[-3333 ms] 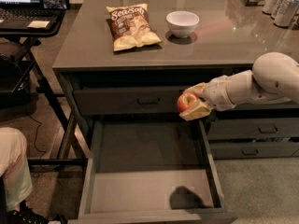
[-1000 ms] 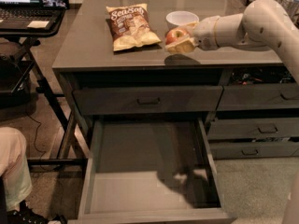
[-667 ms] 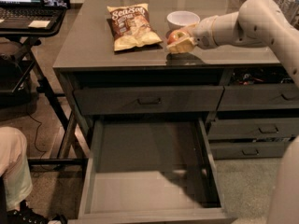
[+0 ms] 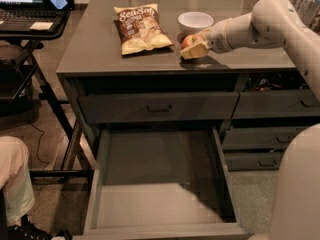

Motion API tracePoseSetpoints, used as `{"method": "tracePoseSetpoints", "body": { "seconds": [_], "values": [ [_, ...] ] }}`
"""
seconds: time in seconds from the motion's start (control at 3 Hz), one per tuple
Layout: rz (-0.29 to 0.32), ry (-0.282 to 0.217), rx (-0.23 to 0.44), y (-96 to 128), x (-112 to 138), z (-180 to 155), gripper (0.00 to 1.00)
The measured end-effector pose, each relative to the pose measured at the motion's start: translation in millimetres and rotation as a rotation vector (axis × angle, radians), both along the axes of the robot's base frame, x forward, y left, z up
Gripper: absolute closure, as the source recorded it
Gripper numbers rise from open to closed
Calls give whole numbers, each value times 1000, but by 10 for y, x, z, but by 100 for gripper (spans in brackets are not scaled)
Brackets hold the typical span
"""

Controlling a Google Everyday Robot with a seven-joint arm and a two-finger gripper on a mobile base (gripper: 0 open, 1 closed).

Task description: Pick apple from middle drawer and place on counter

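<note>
Your cream-coloured two-finger gripper [image 4: 194, 48] is opening around the small round red apple with yellowish patches [image 4: 187, 40]. The fruit is low down at the glossy grey-brown counter [image 4: 95, 39], just in front of the white ceramic bowl [image 4: 195, 20] and to the right of the brown crinkly snack bag [image 4: 140, 28]; you cannot tell whether the fruit's underside touches the top. Treat the apple as light, rigid and smooth-skinned: it will not deform, but its waxy round shape probably slips if pinched off-centre and rolls once freed. The hold belongs across its widest part, and it is likely to bruise if dropped. Your arm reaches in from the right, the pale forearm [image 4: 240, 29] stretched nearly level across the counter's right end, wrist tipped slightly down toward the surface. Below, the wide dark-grey middle drawer [image 4: 155, 204] stands pulled out with nothing on its floor, so the remaining work looks like finishing letting go.
</note>
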State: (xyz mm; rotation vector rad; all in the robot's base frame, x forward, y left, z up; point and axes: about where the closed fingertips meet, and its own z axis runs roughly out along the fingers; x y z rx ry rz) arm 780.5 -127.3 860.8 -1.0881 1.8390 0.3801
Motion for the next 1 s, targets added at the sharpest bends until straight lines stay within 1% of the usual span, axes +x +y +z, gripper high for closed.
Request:
{"method": "tracePoseSetpoints", "body": {
  "seconds": [0.33, 0.67, 1.0],
  "values": [
    [13, 16, 1, -12, -11, -43, 11],
    [27, 19, 2, -27, -40, -47, 0],
    [27, 19, 2, -27, -40, -47, 0]
  ]
}}
